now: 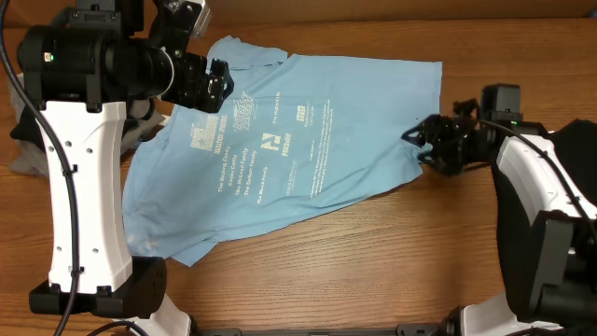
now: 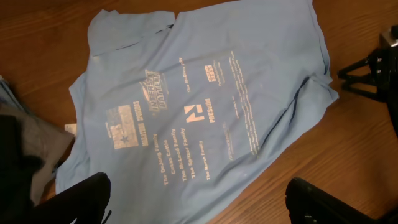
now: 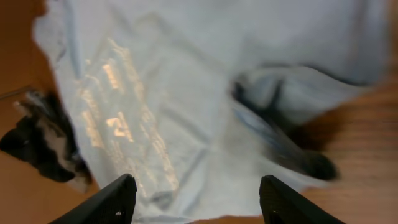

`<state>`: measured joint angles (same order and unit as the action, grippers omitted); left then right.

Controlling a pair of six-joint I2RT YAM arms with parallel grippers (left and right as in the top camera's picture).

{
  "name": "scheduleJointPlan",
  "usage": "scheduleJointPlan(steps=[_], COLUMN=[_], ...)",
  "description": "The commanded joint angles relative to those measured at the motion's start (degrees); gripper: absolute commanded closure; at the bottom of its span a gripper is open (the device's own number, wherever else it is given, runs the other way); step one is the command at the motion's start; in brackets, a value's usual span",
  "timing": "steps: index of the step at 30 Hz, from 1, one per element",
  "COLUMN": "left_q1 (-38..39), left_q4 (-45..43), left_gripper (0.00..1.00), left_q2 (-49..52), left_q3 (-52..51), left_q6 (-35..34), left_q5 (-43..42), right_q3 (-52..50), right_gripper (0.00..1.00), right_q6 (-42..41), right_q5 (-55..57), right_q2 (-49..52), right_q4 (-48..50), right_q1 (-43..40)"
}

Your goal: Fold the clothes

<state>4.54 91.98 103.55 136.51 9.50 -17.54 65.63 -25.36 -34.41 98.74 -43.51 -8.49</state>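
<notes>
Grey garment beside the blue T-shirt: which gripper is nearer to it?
Left. The left gripper hovers over the T-shirt edge next to the grey garment; the right gripper is at the shirt's opposite edge, the whole shirt between them.

Backdrop is one flat brown wood-grain tabletop [image 1: 373, 261], grain running left to right in the overhead view, warm mid-brown with darker streaks. It fills nearly all the visible background in all three views, and looks blurred and more orange in the right wrist view. Along the top edge of the overhead view a narrow lighter tan strip [image 1: 420, 7] runs beyond the table's far side; can't tell whether it's wall, board or cardboard. Light is even and diffuse from above, with soft short shadows on the wood and a slight sheen on the surface.
</notes>
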Motion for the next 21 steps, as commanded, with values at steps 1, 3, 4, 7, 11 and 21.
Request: scheduleJointPlan(steps=[1,3,4,7,11,21], left_q1=[0.37,0.37,0.37,0.37,0.37,0.37], left_q4=[0.31,0.20,0.11,0.07,0.11,0.24], left_gripper=[0.07,0.07,0.07,0.07,0.07,0.07], left_q2=[-0.11,-0.11,-0.11,-0.11,-0.11,-0.11], left_q3=[0.48,0.48,0.48,0.48,0.48,0.48], left_q6=[1.27,1.27,1.27,1.27,1.25,1.27], left_q5=[0.13,0.13,0.13,0.13,0.13,0.13], right_q3=[0.44,0.17,-0.17,-2.89,-8.28,-14.53], right_gripper=[0.37,0.38,0.39,0.39,0.19,0.79], right_q6=[2.97,2.89,2.91,2.95,5.70,6.78], right_q5=[8.44,14.47,17.07,19.02,11.06,-4.74], right_q2=[-0.66,-0.66,-0.66,-0.63,-0.61,-0.70], right_q4=[-3.32,-6.08,-6.64,-4.68,4.61,19.41], right_q1=[-1.18,-1.25,-1.22,-1.22,-0.42,3.23])
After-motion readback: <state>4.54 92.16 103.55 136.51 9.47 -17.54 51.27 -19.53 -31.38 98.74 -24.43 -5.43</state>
